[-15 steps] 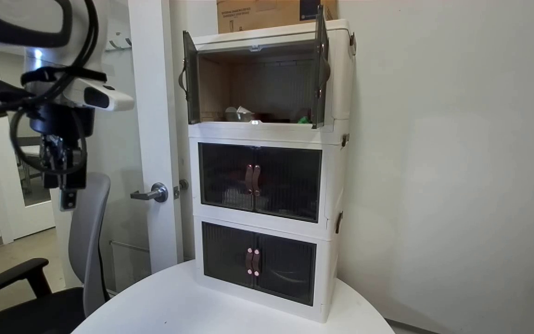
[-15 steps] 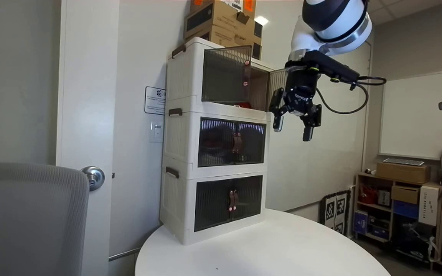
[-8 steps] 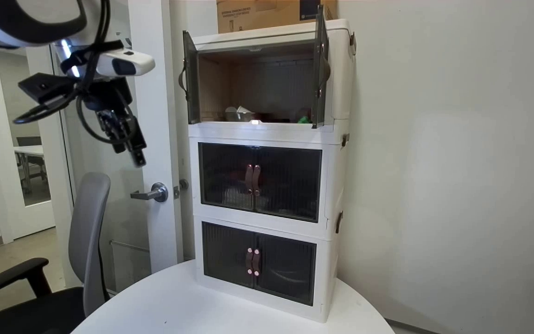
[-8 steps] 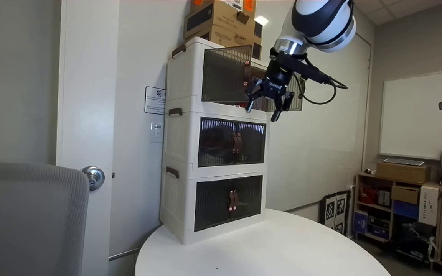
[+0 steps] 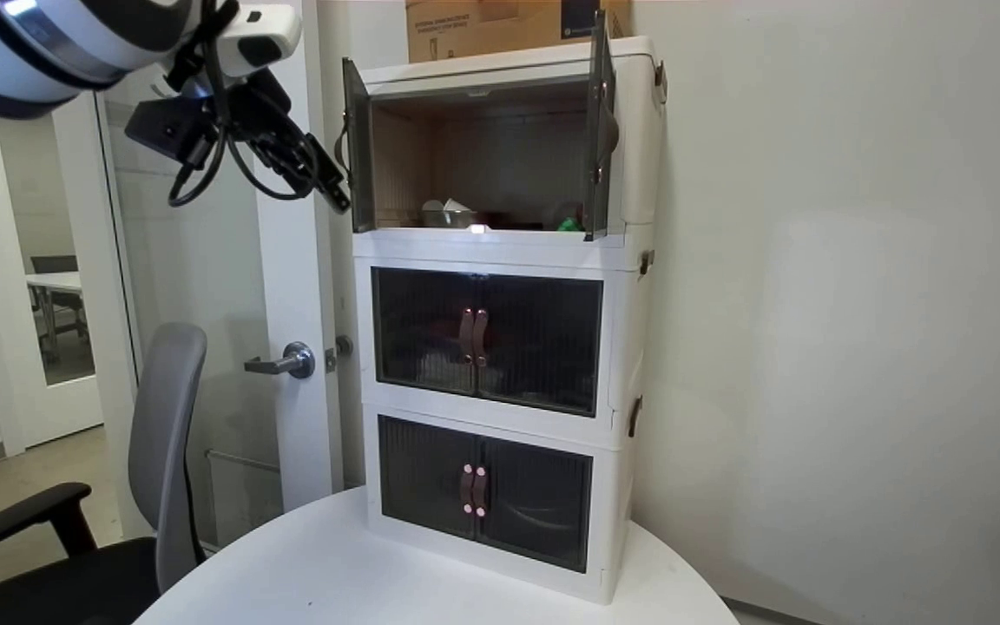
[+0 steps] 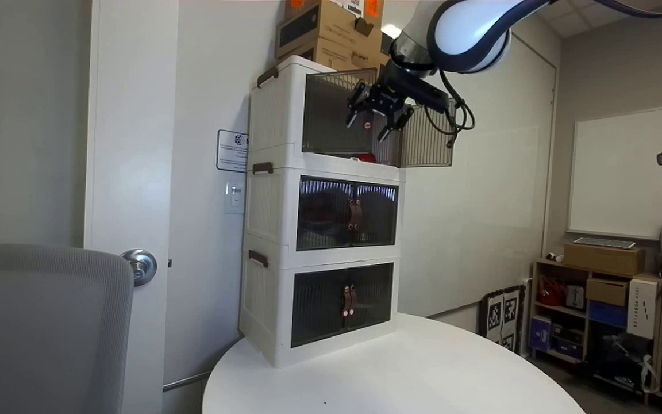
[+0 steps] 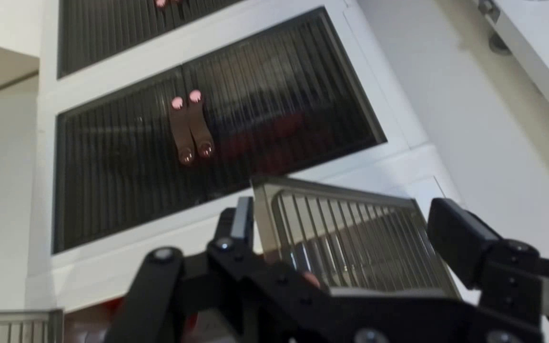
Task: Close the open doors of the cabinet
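"Two to close. One dark, smoky see-through panel (image 6: 331, 115) stands open on the top tier of the tall white plastic cabinet (image 5: 484, 417), on the side nearer the white room door (image 5: 292, 269); its ribbed see-through twin (image 6: 426, 141) stands open opposite. You have neither shut."

"And your jaws?"

"Parted wide, grasping nothing. Your black two-fingered gripper (image 6: 367, 129) hangs near the free edge of the panel by the room door, and in the wrist view that panel shows between the fingers (image 7: 462, 238). Whether you touch it, these views don't tell."

"So what can spoil your push?"

"Mostly the face you push. Get a finger on the inner side and you likely swing it wider; drive straight at the edge and you load the hinge without turning it. With the jaws this far apart, you may also straddle the edge and jam."

"Watch the dark strap handle (image 5: 610, 134) on each panel: you could hook a fingertip there and drag the panel back out."

"Then go gently, because too hard a shove might shift your cabinet on the round white table (image 6: 423, 368) and unsettle the brown cardboard boxes (image 6: 337, 54) on top. For the twin, check the small green thing (image 5: 569, 224), too small to name, that shows low beside it; if it pokes past the sill, that panel may stop short."
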Available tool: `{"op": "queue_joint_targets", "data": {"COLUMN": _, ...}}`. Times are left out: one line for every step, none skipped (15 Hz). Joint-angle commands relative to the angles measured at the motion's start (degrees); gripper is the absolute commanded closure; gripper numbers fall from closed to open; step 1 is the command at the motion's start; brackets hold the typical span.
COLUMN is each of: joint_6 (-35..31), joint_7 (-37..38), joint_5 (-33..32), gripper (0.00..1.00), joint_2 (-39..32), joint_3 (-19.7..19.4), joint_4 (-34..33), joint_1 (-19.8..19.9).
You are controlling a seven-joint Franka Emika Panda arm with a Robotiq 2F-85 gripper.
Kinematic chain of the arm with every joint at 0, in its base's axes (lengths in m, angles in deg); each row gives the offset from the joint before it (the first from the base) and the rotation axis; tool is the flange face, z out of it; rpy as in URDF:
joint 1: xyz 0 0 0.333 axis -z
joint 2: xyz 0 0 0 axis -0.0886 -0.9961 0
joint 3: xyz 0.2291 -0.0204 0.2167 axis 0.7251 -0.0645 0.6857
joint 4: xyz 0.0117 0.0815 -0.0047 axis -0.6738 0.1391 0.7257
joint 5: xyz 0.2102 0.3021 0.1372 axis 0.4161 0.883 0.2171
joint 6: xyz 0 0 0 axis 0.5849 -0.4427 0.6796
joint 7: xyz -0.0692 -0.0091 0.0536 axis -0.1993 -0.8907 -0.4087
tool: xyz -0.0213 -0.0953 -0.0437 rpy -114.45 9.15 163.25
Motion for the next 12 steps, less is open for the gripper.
{"op": "queue_joint_targets", "data": {"joint_6": -6.1, "joint_7": 13.07, "joint_5": -15.92, "gripper": 0.4, "joint_2": -2.42, "joint_3": 0.16, "joint_4": -5.18, "joint_1": 1.78}}
{"op": "queue_joint_targets", "data": {"joint_6": -6.44, "joint_7": 16.75, "joint_5": -20.57, "gripper": 0.5, "joint_2": -2.48, "joint_3": 0.06, "joint_4": -6.08, "joint_1": 2.38}}
{"op": "queue_joint_targets", "data": {"joint_6": -6.34, "joint_7": 20.45, "joint_5": -25.41, "gripper": 0.56, "joint_2": -2.52, "joint_3": 0.12, "joint_4": -6.95, "joint_1": 3.08}}
{"op": "queue_joint_targets", "data": {"joint_6": -6.21, "joint_7": 23.77, "joint_5": -30.25, "gripper": 0.63, "joint_2": -2.86, "joint_3": 0.17, "joint_4": -8.21, "joint_1": 3.76}}
{"op": "queue_joint_targets", "data": {"joint_6": -5.94, "joint_7": 26.9, "joint_5": -35.0, "gripper": 0.72, "joint_2": -3.34, "joint_3": 0.27, "joint_4": -9.61, "joint_1": 4.33}}
{"op": "queue_joint_targets", "data": {"joint_6": -5.5, "joint_7": 29.88, "joint_5": -39.69, "gripper": 0.79, "joint_2": -3.93, "joint_3": 0.43, "joint_4": -11.19, "joint_1": 4.63}}
{"op": "queue_joint_targets", "data": {"joint_6": -5.04, "joint_7": 32.94, "joint_5": -44.58, "gripper": 0.88, "joint_2": -4.58, "joint_3": 0.49, "joint_4": -12.88, "joint_1": 4.76}}
{"op": "queue_joint_targets", "data": {"joint_6": -4.76, "joint_7": 35.75, "joint_5": -49.33, "gripper": 0.94, "joint_2": -5.28, "joint_3": 0.42, "joint_4": -14.72, "joint_1": 4.71}}
{"op": "queue_joint_targets", "data": {"joint_6": -3.89, "joint_7": 38.91, "joint_5": -53.98, "gripper": 0.99, "joint_2": -6.08, "joint_3": 0.38, "joint_4": -16.68, "joint_1": 4.26}}
{"op": "queue_joint_targets", "data": {"joint_6": -3.0, "joint_7": 42.19, "joint_5": -58.38, "gripper": 1.0, "joint_2": -6.97, "joint_3": 0.14, "joint_4": -17.79, "joint_1": 3.8}}
{"op": "queue_joint_targets", "data": {"joint_6": -1.94, "joint_7": 45.55, "joint_5": -62.89, "gripper": 1.0, "joint_2": -7.91, "joint_3": 0.02, "joint_4": -18.8, "joint_1": 3.24}}
{"op": "queue_joint_targets", "data": {"joint_6": -0.92, "joint_7": 49.07, "joint_5": -67.47, "gripper": 1.0, "joint_2": -8.9, "joint_3": -0.11, "joint_4": -19.71, "joint_1": 2.78}}
